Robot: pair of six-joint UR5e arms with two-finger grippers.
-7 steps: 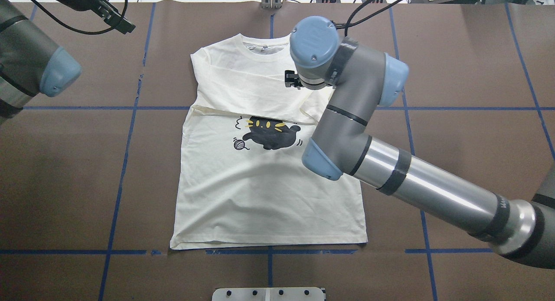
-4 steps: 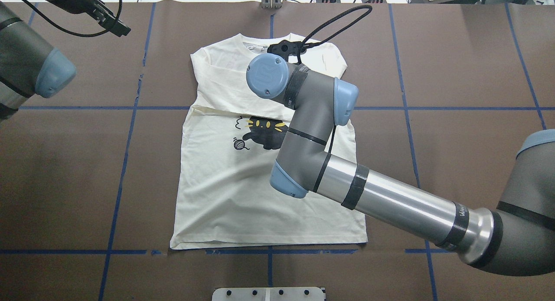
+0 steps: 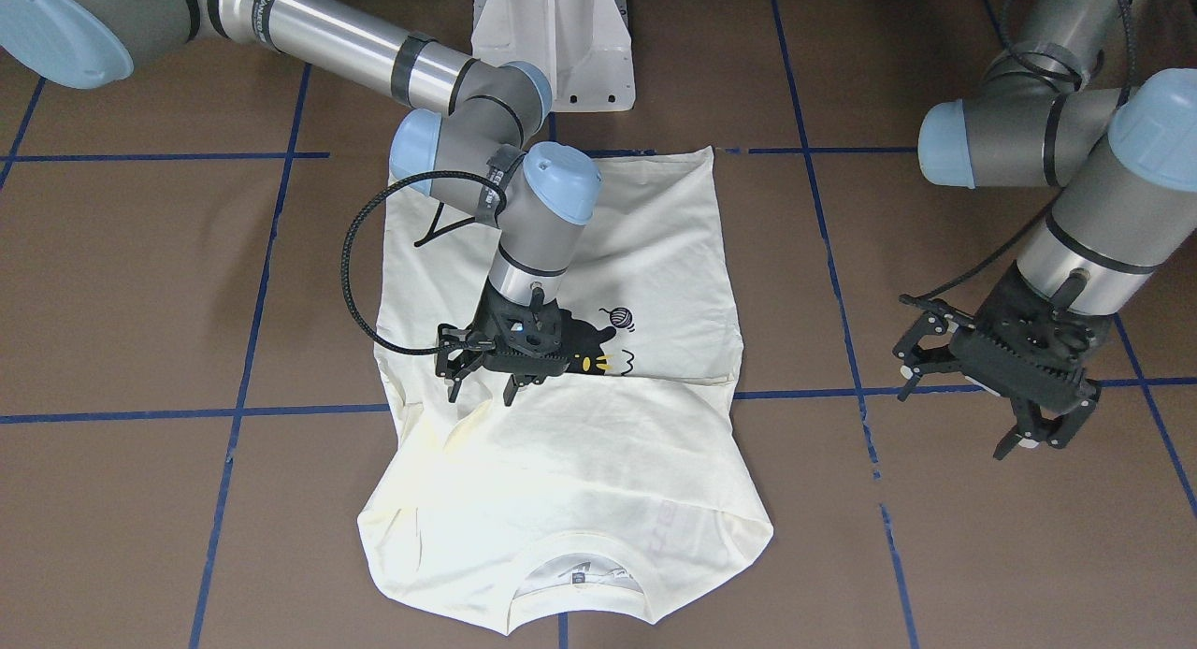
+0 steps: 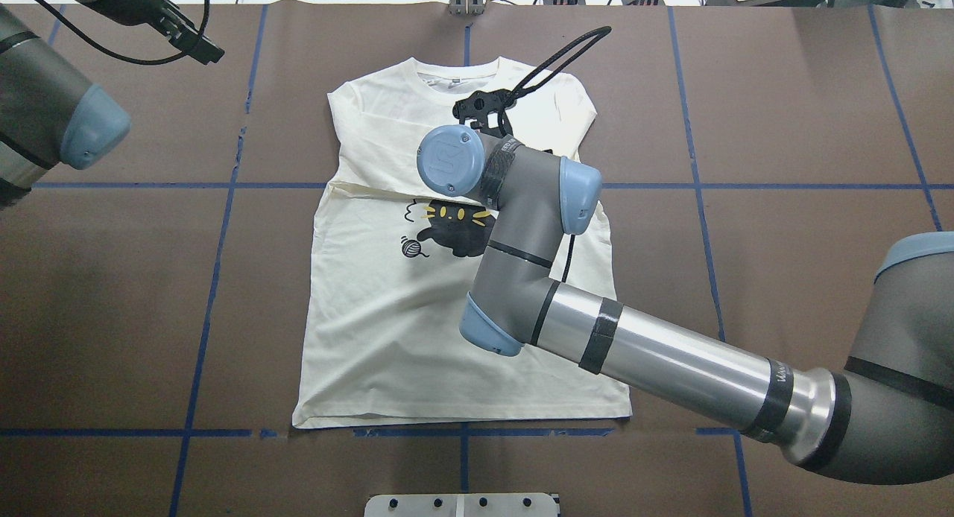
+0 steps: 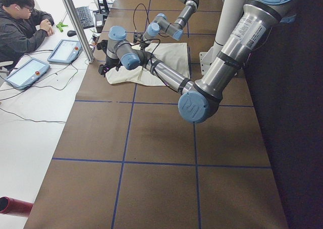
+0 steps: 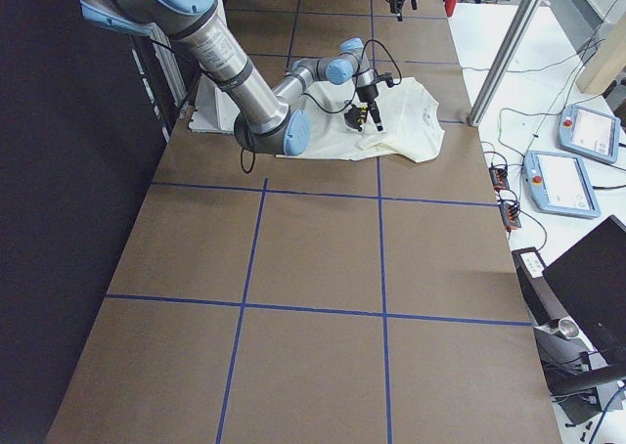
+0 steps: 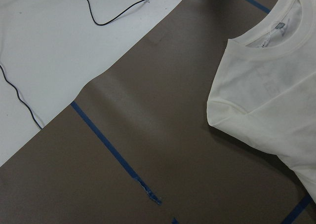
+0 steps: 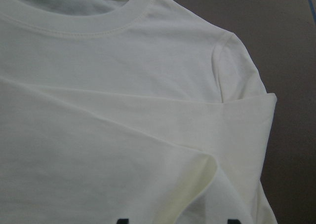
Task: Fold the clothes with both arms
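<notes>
The cream T-shirt (image 4: 417,338) lies flat, print up, on the brown table with its collar (image 4: 451,77) at the far side. Both sleeves are folded across the chest above the black cat print (image 4: 451,234). My right gripper (image 3: 480,387) hovers just over the chest by the cat print (image 3: 598,357). It is open and holds nothing; from overhead the right gripper (image 4: 483,107) shows beyond its wrist. My left gripper (image 3: 954,415) is open and empty, off the shirt beside the collar end, and the left gripper (image 4: 195,44) is at the far left corner. The right wrist view shows the shirt's folded sleeve (image 8: 197,130) close up.
Blue tape lines (image 4: 216,264) grid the brown table. The white pedestal base (image 3: 552,41) stands behind the shirt's hem, with a metal plate (image 4: 462,506) at the near edge. A seated person (image 5: 20,22) with tablets (image 5: 65,50) is beyond the far side.
My right arm has come down lower over the shirt's chest, and its gripper now sits near the cat print. The left gripper has shifted slightly. The shirt lies as before.
</notes>
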